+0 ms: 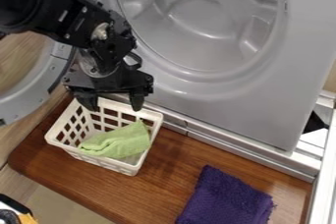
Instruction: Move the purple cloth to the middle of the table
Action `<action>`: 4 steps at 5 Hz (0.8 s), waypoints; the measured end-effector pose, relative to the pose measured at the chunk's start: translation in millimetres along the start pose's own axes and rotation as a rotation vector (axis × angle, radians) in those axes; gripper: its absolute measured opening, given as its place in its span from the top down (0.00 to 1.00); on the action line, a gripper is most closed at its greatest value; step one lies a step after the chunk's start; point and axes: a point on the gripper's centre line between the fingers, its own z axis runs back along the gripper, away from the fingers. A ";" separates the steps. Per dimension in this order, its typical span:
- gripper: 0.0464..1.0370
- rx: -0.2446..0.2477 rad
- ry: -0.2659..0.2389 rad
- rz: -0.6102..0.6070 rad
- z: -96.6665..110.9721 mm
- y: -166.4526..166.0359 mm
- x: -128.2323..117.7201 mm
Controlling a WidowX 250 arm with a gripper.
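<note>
purple cloth [226,201] lies on the wooden worktop [160,181] at the camera view's lower edge, apart from the white basket [130,166] holding a green cloth [121,141]; the claw [113,103] hangs over the basket, released, fingers spread.

Bright, soft light (pale sheen on grey machine [242,107]).

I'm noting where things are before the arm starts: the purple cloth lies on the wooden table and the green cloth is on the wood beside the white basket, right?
Not quite: the camera view shows the green cloth inside the white basket. The purple cloth does lie on the wooden table.
</note>
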 end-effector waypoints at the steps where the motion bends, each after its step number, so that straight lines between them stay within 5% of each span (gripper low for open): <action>1: 0.04 0.007 0.016 0.002 -2.2 0.8 -3.8; 4: 0.04 -0.052 0.030 -0.256 16.0 -69.1 -33.2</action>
